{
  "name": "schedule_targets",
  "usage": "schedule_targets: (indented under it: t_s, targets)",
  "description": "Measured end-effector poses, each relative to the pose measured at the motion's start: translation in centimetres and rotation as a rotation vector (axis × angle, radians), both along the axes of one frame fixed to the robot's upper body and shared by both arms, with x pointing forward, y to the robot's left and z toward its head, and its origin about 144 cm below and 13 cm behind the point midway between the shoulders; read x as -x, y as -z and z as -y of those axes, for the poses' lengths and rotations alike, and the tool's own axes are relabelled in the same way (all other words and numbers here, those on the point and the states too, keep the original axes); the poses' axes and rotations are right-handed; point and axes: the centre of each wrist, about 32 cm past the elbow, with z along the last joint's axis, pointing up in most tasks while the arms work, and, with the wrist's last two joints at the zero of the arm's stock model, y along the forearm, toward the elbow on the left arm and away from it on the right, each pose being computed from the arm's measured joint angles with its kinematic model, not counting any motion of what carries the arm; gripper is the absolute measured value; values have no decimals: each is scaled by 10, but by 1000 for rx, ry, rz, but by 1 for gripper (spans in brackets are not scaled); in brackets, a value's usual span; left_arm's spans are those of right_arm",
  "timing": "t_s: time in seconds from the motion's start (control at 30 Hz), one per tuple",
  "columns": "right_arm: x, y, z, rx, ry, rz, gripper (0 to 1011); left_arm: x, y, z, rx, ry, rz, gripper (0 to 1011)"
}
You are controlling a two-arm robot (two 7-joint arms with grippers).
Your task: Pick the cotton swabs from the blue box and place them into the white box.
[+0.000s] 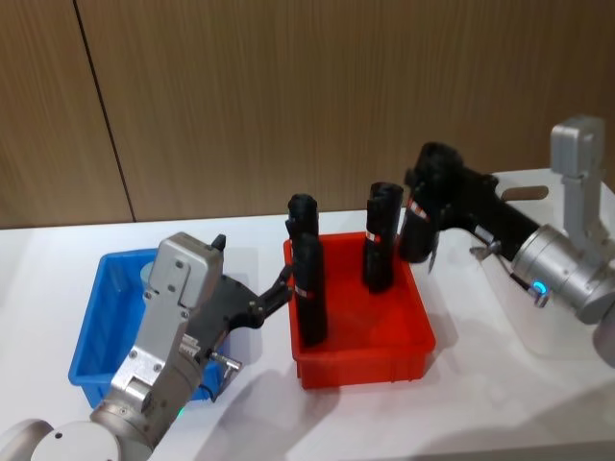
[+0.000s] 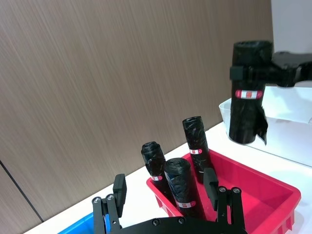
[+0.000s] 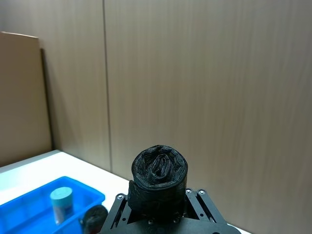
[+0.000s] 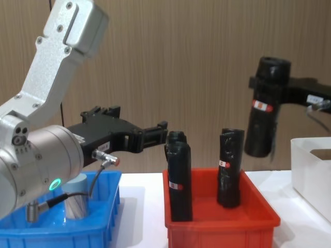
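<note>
R gripper (image 4: 269, 88) was clamped on a black roll (image 4: 262, 116), held in the air between the red bin (image 1: 370, 355) and the white box (image 4: 310, 170). L gripper (image 1: 279, 288) hung w/ fingers apart, nothing in them, above the gap between the blue box (image 1: 91, 346) and red bin. One jar of cotton swabs (image 3: 62, 204) stood in the blue box; three more rolls upright in the red bin.

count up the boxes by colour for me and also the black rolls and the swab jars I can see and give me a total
Blue box: 1
Red box: 1
White box: 1
Black rolls: 4, three standing in the red box, one held up by the right gripper
Cotton swabs jar: 1, in the blue box
Total: 8
</note>
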Motion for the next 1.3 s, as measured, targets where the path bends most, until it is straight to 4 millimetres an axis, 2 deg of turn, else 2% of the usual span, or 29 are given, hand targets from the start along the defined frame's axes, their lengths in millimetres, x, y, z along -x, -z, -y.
schedule_targets:
  t_s: [0.53, 1.03, 1.1, 1.3]
  targets:
    - [24, -23, 18, 46, 210, 36, 351, 0, 0, 0, 0, 0, 0, 1000]
    - [29, -22, 49, 94, 437, 2, 353, 0, 0, 0, 0, 0, 0, 1000]
    - [29, -21, 53, 97, 457, -4, 393, 0, 0, 0, 0, 0, 0, 1000]
    - [28, -19, 62, 107, 510, -13, 606, 0, 0, 0, 0, 0, 0, 1000]
